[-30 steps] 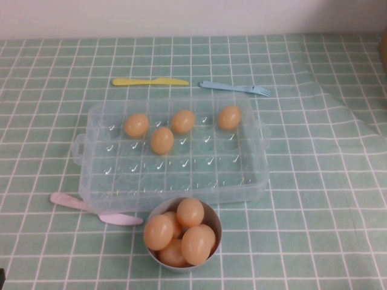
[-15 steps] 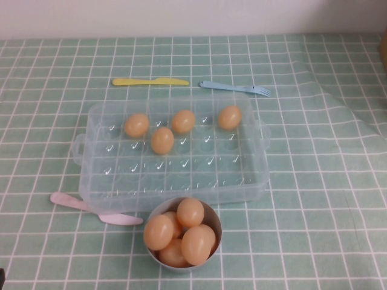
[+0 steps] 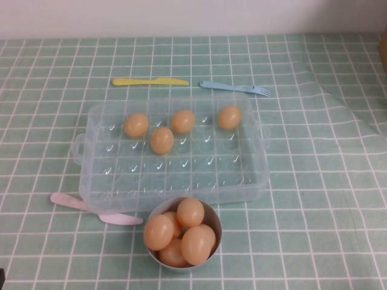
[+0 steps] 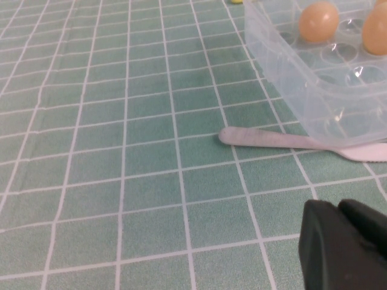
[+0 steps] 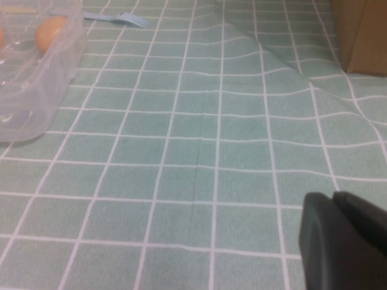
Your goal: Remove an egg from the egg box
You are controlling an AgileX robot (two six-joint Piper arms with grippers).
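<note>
The egg box (image 3: 181, 181), a clear plastic tray with side handles, lies mid-table on the green checked cloth. Several tan-orange eggs sit in its far half, among them one egg (image 3: 229, 118) at the right and one (image 3: 162, 140) nearer the middle. Only the tip of my left gripper shows in the high view, at the bottom-left edge. In the left wrist view my left gripper (image 4: 338, 208) hovers shut and empty over the cloth, near the egg box's (image 4: 314, 103) left corner. In the right wrist view my right gripper (image 5: 334, 199) is shut and empty, well to the right of the egg box (image 5: 36, 90).
A small grey bowl (image 3: 216, 220) heaped with several eggs stands just in front of the box. A pink utensil (image 3: 91, 208) lies at the box's front left; a yellow knife (image 3: 150, 81) and blue fork (image 3: 236, 88) lie behind. A brown box (image 5: 363, 36) stands far right, by a cloth fold.
</note>
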